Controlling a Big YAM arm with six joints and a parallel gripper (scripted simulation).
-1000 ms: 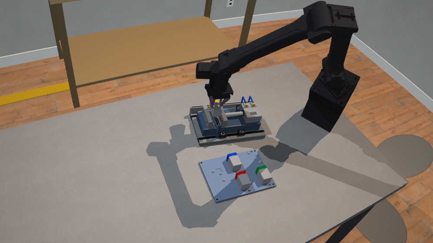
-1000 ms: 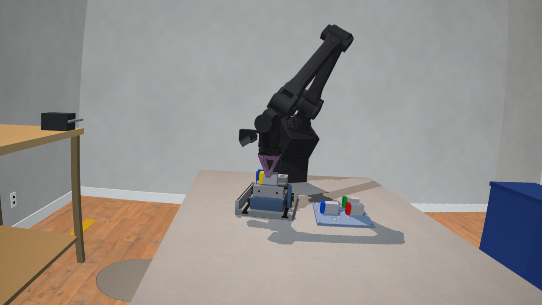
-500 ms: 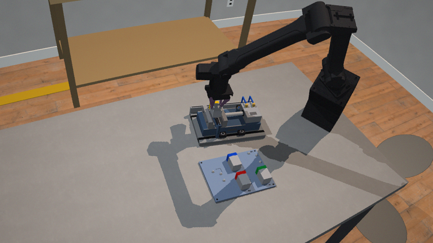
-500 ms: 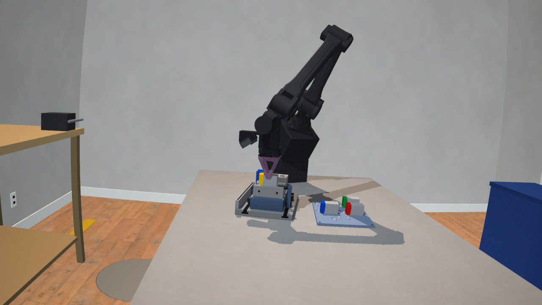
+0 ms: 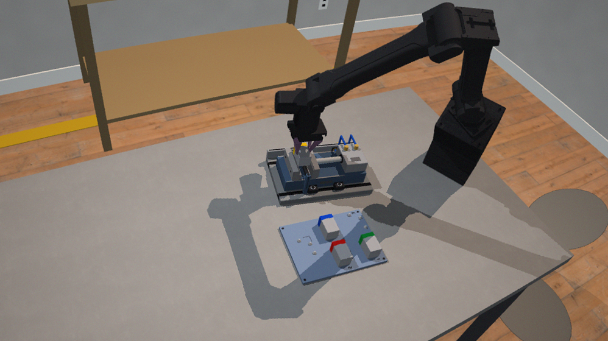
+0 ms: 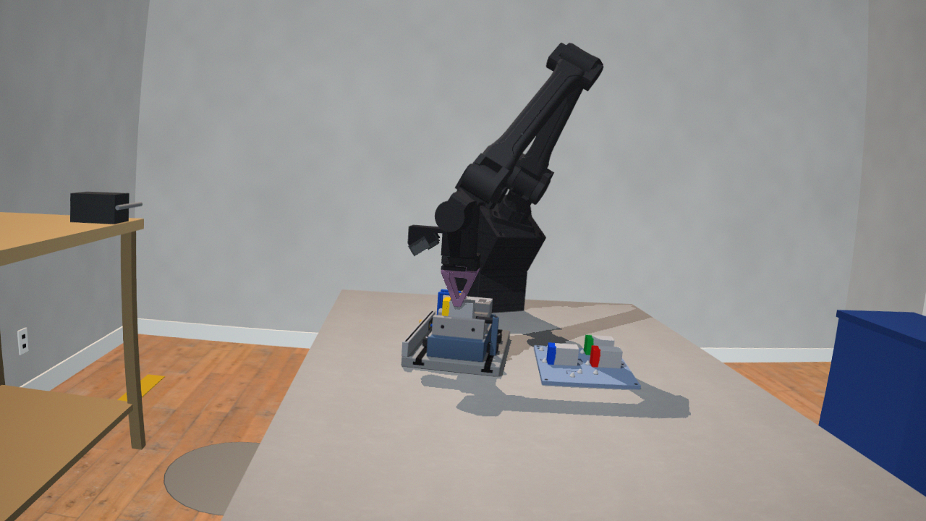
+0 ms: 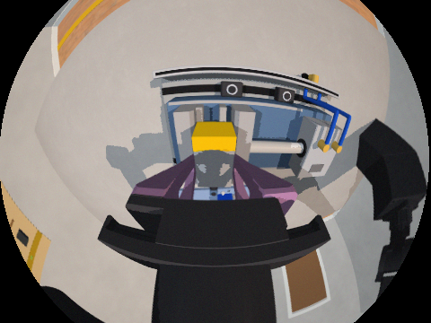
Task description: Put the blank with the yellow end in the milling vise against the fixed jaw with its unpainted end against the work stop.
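My gripper point(image 5: 305, 151) point(image 6: 456, 302) point(image 7: 214, 159) is shut on the grey blank with the yellow end point(image 5: 304, 144) point(image 6: 445, 305) point(image 7: 212, 138). It holds the blank down in the milling vise point(image 5: 319, 174) point(image 6: 456, 346) point(image 7: 272, 126), between the fixed jaw point(image 5: 290, 166) and the moving jaw with blue hoses point(image 5: 353, 158) point(image 7: 315, 152). The yellow end points to the hose side of the vise. Whether the blank rests on the low bars is hidden, and so is the work stop.
The blue-grey plate point(image 5: 299, 259) point(image 6: 582, 380) lies in front of the vise with the blue-end blank point(image 5: 328, 227) point(image 6: 561, 353), the red-end blank point(image 5: 340, 251) point(image 6: 605, 355) and the green-end blank point(image 5: 371, 243) point(image 6: 588, 343), each apart. A wooden shelf point(image 5: 193, 56) stands behind the table.
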